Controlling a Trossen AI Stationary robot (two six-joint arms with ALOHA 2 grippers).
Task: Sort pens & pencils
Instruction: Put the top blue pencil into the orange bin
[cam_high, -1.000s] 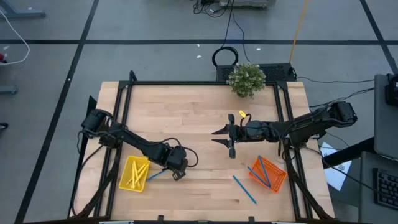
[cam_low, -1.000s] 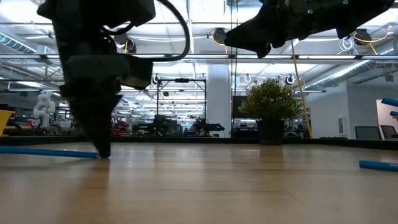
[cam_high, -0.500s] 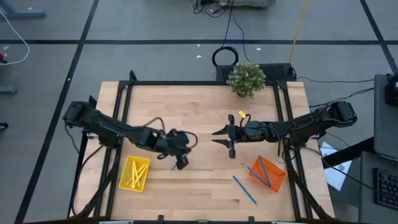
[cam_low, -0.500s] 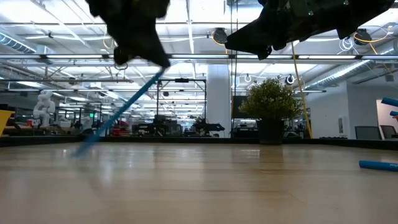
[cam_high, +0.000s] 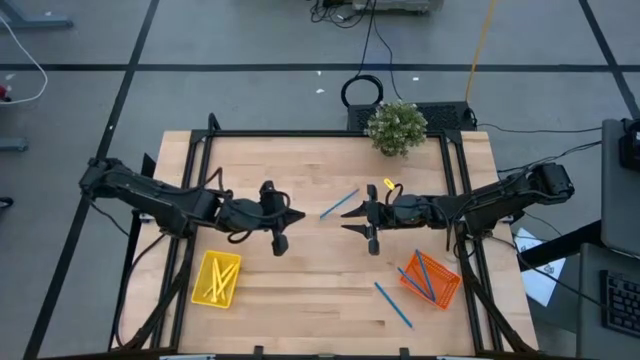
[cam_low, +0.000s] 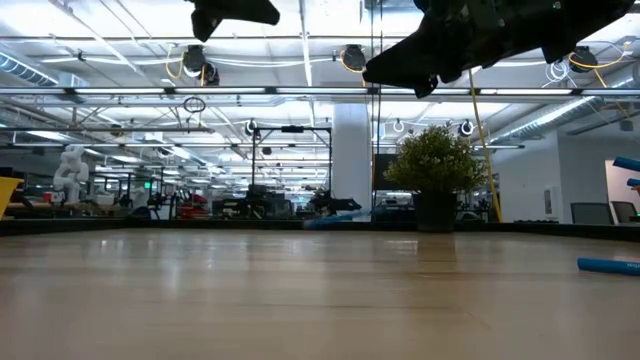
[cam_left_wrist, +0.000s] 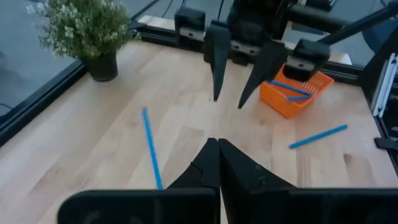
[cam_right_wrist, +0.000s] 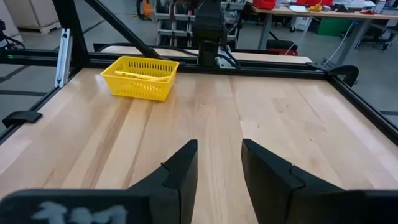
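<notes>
My left tool is hovering pinched closed and empty; my right tool is waiting half-spread. Yellow basket is blurring its pencils.

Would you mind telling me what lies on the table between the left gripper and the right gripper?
One blue pen lies between the left gripper and the right gripper, nearer the right one; the high view shows it.
</notes>
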